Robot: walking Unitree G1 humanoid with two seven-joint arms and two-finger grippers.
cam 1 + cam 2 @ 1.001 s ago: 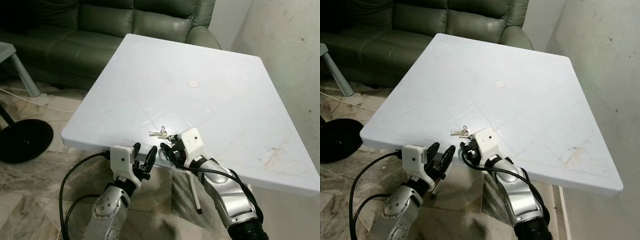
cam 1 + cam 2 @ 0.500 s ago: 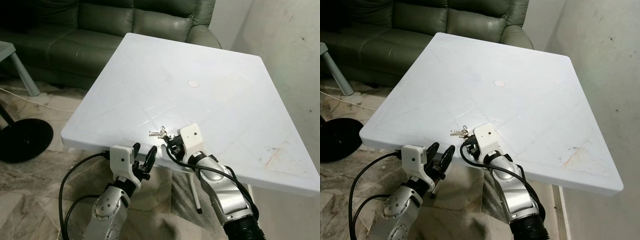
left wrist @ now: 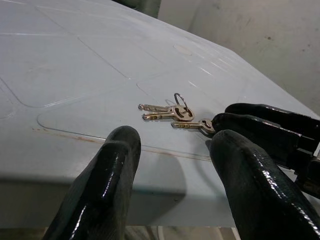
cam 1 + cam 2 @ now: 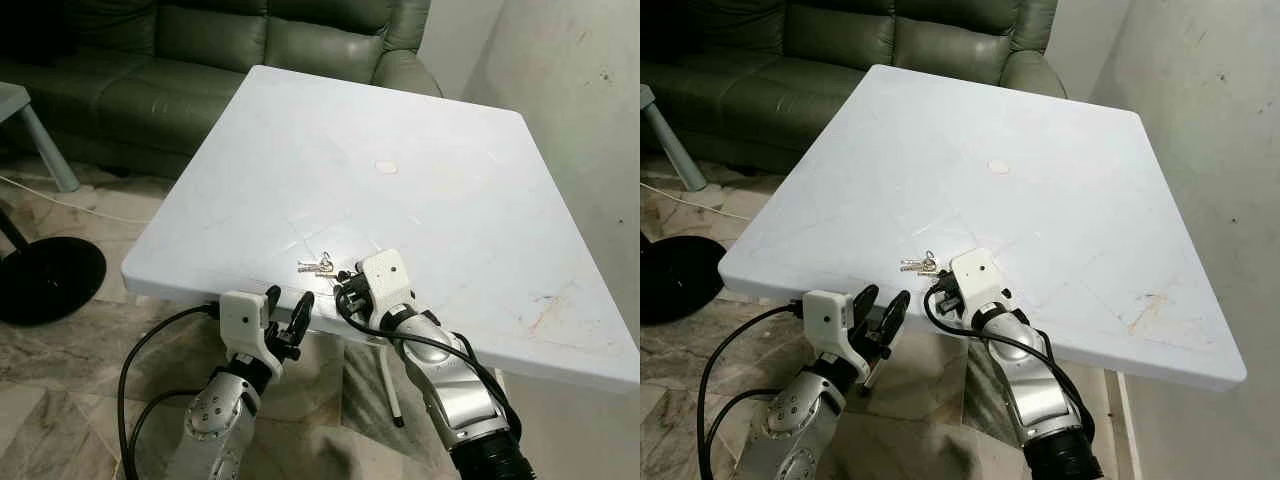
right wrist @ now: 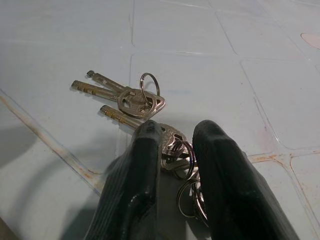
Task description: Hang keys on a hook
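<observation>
Right gripper (image 5: pixel 172 150) has crept forward onto the keys (image 5: pixel 132 102) over the last second — fingers still apart around the bunch's near end, near table (image 4: pixel 420 120) edge at 6 o'clock. Grasp not yet secured — keys still on the table. Left gripper (image 4: pixel 287 318) idle, fingers apart.

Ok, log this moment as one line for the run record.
stage: picking up keys | right gripper: partly open around keys at near table edge | left gripper: open, above the edge | hook: unseen
</observation>
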